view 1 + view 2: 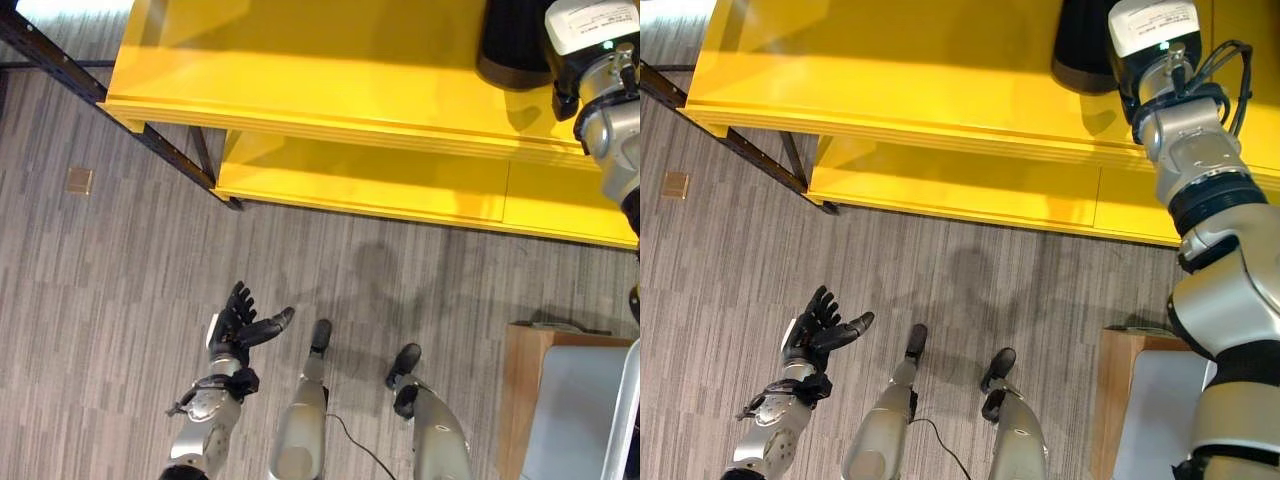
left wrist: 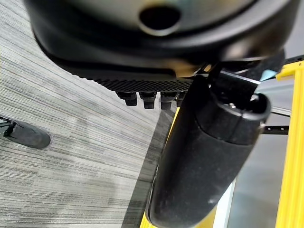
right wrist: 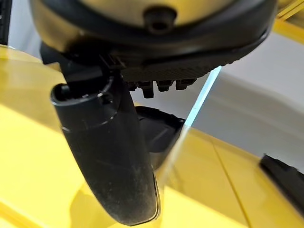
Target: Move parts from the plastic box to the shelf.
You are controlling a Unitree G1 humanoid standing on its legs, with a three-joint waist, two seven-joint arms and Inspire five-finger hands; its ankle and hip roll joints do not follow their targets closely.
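A black rounded part (image 1: 515, 45) stands on the upper level of the yellow shelf (image 1: 330, 80), near its right end. My right arm reaches up to it. In the right wrist view my right hand (image 3: 109, 156) is open, its thumb straight in front of the black part (image 3: 159, 130); I cannot tell whether they touch. My left hand (image 1: 240, 325) is held open and empty high over the floor at the lower left, its thumb (image 2: 204, 161) straight. A pale grey box (image 1: 580, 415) shows at the lower right edge.
The shelf has a lower yellow level (image 1: 370, 180) and a black metal frame bar (image 1: 60, 65) running off to the left. A brown stand (image 1: 525, 375) holds the pale box. A flat dark object (image 3: 285, 178) lies on the shelf. A small brown plate (image 1: 79, 180) is set in the floor.
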